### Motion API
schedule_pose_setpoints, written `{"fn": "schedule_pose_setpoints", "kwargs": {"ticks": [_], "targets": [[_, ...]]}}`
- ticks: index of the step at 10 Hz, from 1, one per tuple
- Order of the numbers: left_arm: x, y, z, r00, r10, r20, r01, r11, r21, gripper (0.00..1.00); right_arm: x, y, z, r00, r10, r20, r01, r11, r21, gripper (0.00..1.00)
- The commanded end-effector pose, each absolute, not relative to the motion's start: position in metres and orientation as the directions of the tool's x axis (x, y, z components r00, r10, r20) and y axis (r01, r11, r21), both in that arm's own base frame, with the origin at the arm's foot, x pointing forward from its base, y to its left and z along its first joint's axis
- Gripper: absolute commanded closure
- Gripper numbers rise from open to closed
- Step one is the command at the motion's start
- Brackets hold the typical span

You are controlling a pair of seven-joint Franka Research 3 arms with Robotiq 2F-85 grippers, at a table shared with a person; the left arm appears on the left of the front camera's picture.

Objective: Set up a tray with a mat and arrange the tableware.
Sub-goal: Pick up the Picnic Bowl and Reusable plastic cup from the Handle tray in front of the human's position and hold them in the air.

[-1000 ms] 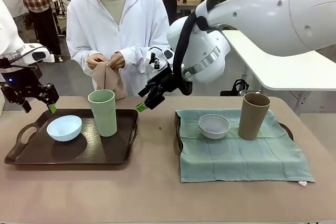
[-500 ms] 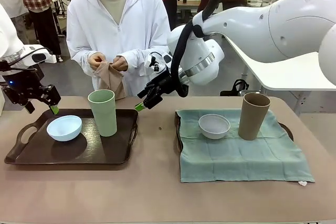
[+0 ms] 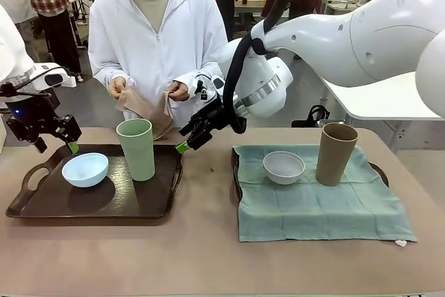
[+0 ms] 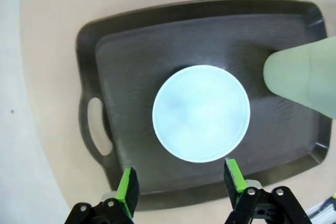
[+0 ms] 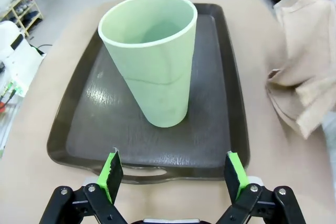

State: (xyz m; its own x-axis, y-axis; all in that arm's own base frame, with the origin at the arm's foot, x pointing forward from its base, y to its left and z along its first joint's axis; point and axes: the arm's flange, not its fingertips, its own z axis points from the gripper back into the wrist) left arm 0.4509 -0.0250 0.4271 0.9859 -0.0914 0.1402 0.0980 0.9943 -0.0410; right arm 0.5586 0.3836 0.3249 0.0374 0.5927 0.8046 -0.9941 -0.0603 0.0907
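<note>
Two dark plastic trays: left tray [image 3: 42,208] carries one pale blue round bowl [image 3: 85,170], one light green tall cup [image 3: 136,149]; right tray [image 3: 380,171], under one teal cloth mat [image 3: 320,208], one greyish-white bowl [image 3: 284,167], one brown cup [image 3: 336,154]. Left gripper [image 4: 178,178] and right gripper [image 5: 173,170] gape wide, empty, near left tray.

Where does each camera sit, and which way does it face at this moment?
Front view: fixed between the arms, looking across the table at the person; left gripper and right gripper both show, open.
Left wrist view: above the dark tray, looking straight down on the pale blue bowl; that gripper's fingers rise from the bottom edge.
Right wrist view: off the tray's handle end, angled down at the light green cup; its own fingers below.
Shared: both wrist views take in the cup and tray.
</note>
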Motion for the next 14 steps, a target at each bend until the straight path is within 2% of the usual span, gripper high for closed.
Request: {"fn": "schedule_pose_setpoints", "kwargs": {"ticks": [1, 4, 14], "targets": [[0.462, -0.012, 0.424, 0.988, -0.074, 0.137, 0.079, 0.996, -0.031, 0.15, 0.565, 0.392, 0.309, 0.045, 0.546, 0.837, -0.992, -0.073, 0.101, 0.0], [0.478, 0.006, 0.418, 0.993, -0.041, 0.108, 0.045, 0.998, -0.043, 0.15, 0.564, 0.407, 0.302, 0.063, 0.462, 0.885, -0.991, -0.077, 0.111, 0.0], [0.499, 0.018, 0.399, 0.999, -0.008, 0.039, 0.01, 0.998, -0.056, 0.15, 0.555, 0.448, 0.275, 0.087, 0.462, 0.883, -0.982, -0.111, 0.155, 0.0]]}}
